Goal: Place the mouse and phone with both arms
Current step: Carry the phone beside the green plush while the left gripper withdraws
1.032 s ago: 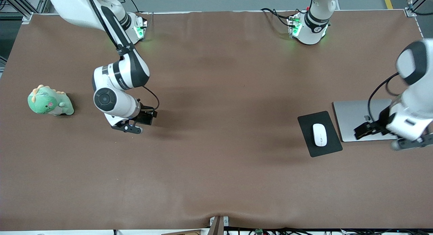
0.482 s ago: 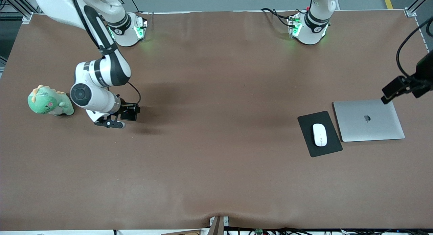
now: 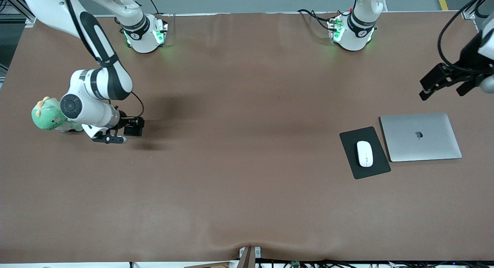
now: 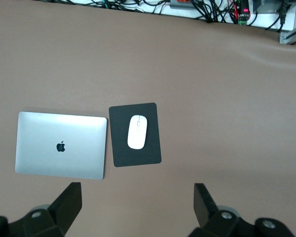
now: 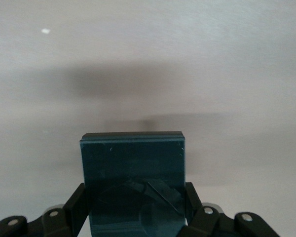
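The only mark that can be read is the apple logo on the lid of the closed silver laptop (image 3: 420,136); nothing else carries legible writing.

Taking the black mouse pad (image 3: 364,152) as the landmark: the one white mouse (image 3: 364,153) lies on it, roughly centred, with pad showing on all sides. The laptop lies just beside the pad, toward the left arm's end of the surface (image 3: 247,190), with a narrow strip of brown between them. Nearer the front camera than the pad, the brown covering runs bare to its edge, and a wide bare stretch separates the pad from the things at the right arm's end.

There the right gripper (image 3: 133,127) hangs over the surface, well apart from the pad, its fingers (image 5: 193,197) clamped on the two sides of the one black phone (image 5: 133,177). Just beside that arm's wrist sits a single green plush dinosaur (image 3: 48,115), partly hidden by the wrist.

The left gripper (image 3: 444,80) is up in the air over the surface farther from the camera than the laptop, close to the edge at the left arm's end, its fingers (image 4: 69,202) spread wide apart and holding nothing.

Two arms, two green-lit bases.
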`<state>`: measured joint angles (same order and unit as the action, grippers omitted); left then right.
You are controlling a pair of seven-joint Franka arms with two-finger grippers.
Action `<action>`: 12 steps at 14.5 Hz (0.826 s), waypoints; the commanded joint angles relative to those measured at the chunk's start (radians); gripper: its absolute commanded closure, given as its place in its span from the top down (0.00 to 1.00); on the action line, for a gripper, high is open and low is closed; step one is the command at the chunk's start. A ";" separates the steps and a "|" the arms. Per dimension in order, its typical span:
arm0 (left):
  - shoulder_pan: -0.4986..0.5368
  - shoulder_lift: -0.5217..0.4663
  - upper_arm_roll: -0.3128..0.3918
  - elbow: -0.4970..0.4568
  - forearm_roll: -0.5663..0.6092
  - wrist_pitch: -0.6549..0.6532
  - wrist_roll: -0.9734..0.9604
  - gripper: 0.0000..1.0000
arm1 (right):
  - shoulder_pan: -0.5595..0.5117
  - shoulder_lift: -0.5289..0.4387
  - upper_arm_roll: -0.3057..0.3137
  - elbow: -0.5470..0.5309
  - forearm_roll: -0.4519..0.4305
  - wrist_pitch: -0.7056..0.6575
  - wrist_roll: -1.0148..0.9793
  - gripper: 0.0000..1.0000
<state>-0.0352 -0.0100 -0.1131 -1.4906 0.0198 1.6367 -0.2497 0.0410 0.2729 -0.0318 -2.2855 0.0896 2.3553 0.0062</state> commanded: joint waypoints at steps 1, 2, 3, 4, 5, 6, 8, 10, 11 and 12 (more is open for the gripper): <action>-0.096 -0.062 0.100 -0.074 -0.008 -0.006 0.013 1.00 | -0.027 -0.037 -0.019 -0.072 -0.018 0.073 -0.079 0.00; -0.110 -0.070 0.133 -0.073 -0.006 -0.027 0.016 1.00 | -0.026 -0.035 -0.034 -0.086 -0.018 0.102 -0.100 0.00; -0.094 -0.074 0.131 -0.066 -0.017 -0.055 0.023 1.00 | -0.027 -0.032 -0.045 -0.089 -0.018 0.114 -0.110 0.00; -0.089 -0.074 0.131 -0.065 -0.018 -0.061 0.021 1.00 | -0.029 -0.028 -0.057 -0.091 -0.018 0.128 -0.130 0.00; -0.083 -0.067 0.131 -0.059 -0.020 -0.061 0.021 1.00 | -0.029 -0.023 -0.074 -0.097 -0.018 0.146 -0.156 0.00; -0.083 -0.064 0.131 -0.059 -0.020 -0.061 0.021 1.00 | -0.029 -0.015 -0.086 -0.101 -0.018 0.160 -0.169 0.00; -0.080 -0.044 0.133 -0.053 -0.020 -0.057 0.023 1.00 | -0.041 0.002 -0.092 -0.124 -0.018 0.209 -0.170 0.00; -0.080 -0.030 0.135 -0.046 -0.020 -0.054 0.021 1.00 | -0.046 0.026 -0.092 -0.152 -0.018 0.277 -0.173 0.00; -0.080 -0.013 0.135 -0.042 -0.020 -0.054 0.021 1.00 | -0.046 0.040 -0.091 -0.158 -0.018 0.301 -0.173 0.00; -0.080 -0.001 0.135 -0.022 -0.020 -0.054 0.021 1.00 | -0.046 0.048 -0.091 -0.158 -0.018 0.305 -0.173 0.00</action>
<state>-0.1175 -0.0355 0.0157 -1.5387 0.0195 1.5837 -0.2467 0.0110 0.3124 -0.1327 -2.4243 0.0784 2.6261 -0.1520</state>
